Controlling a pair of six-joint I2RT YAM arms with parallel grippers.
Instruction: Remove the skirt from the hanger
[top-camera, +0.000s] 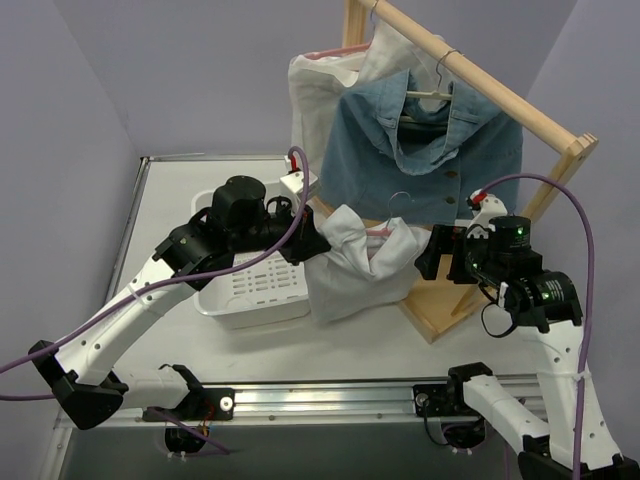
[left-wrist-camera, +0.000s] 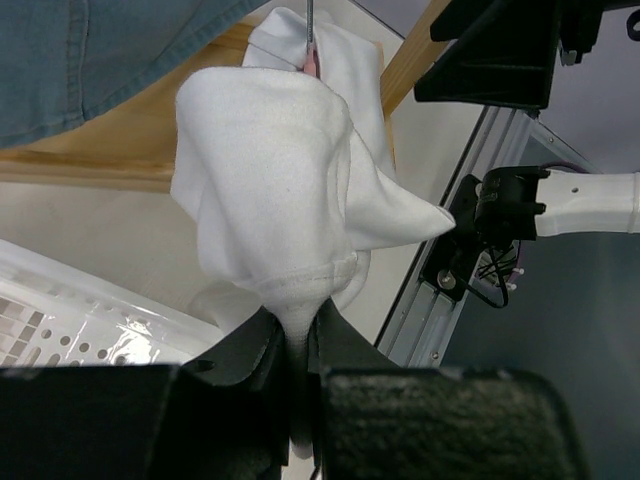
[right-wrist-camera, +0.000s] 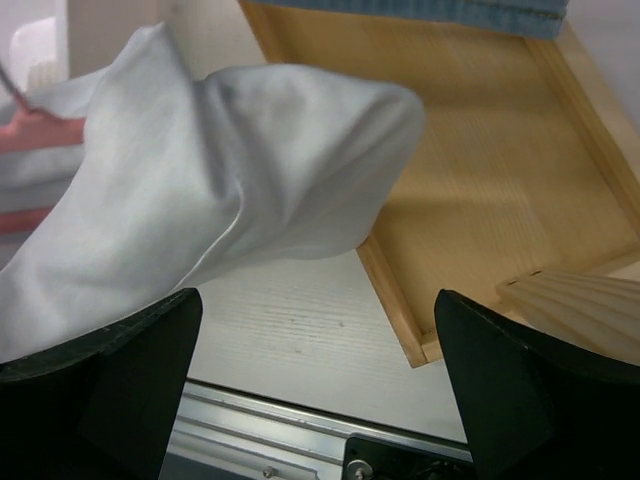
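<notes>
A white skirt (top-camera: 360, 265) hangs bunched on a pink hanger (top-camera: 380, 230) with a wire hook, held in the air between the arms. My left gripper (top-camera: 312, 250) is shut on the skirt's hem; in the left wrist view the fabric (left-wrist-camera: 280, 190) is pinched between the jaws at the left gripper (left-wrist-camera: 298, 340). My right gripper (top-camera: 432, 255) is open and empty, just right of the skirt. In the right wrist view the skirt (right-wrist-camera: 200, 160) and hanger (right-wrist-camera: 40, 130) sit upper left of the right gripper (right-wrist-camera: 318, 370).
A wooden rack (top-camera: 470, 75) stands at the back right with a denim garment (top-camera: 430, 150) and a white garment (top-camera: 320, 75) hanging; its base (right-wrist-camera: 480, 130) lies under my right gripper. A white perforated basket (top-camera: 255, 290) sits under the left arm.
</notes>
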